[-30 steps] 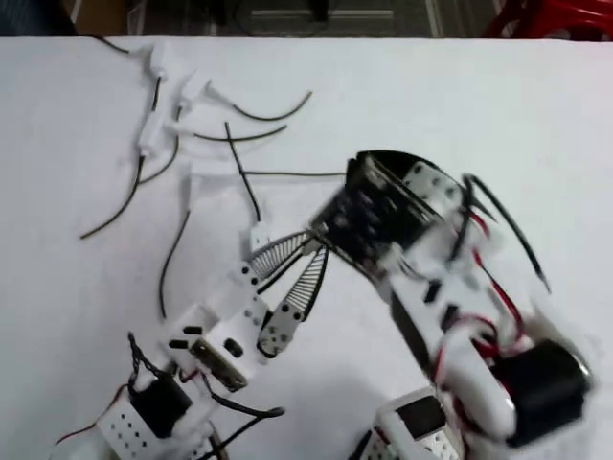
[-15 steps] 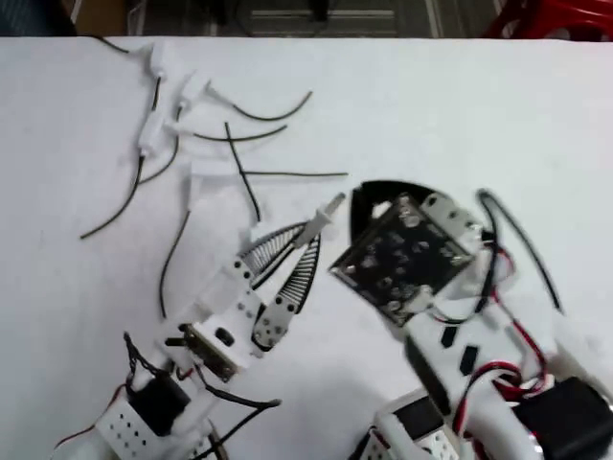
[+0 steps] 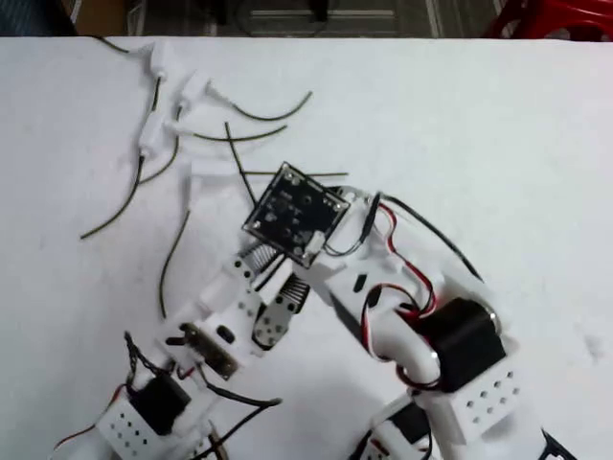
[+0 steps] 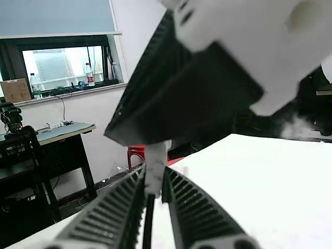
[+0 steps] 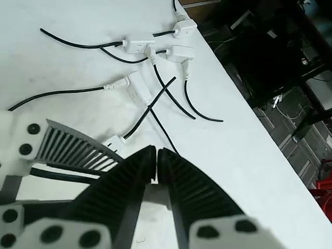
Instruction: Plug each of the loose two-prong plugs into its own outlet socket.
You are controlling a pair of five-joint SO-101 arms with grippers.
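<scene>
One plug [image 4: 154, 155] pinched in the left gripper's [image 4: 154, 172] ribbed jaws, cord trailing back between them, probably offered up for a regrip. Just above it, right gripper [image 5: 156, 151], jaws a mere slit apart; outlet sockets [image 5: 139, 45] well beyond both tips.

Corded connector piece [image 5: 137, 45], white: nine on the table [image 5: 233, 155], a tenth [image 4: 154, 155] in the left gripper [image 4: 154, 174]. Plugs and sockets can be told apart. Black cord [image 5: 72, 44]: one per piece. Robot arm [image 3: 450, 355]: two. Table: one.
</scene>
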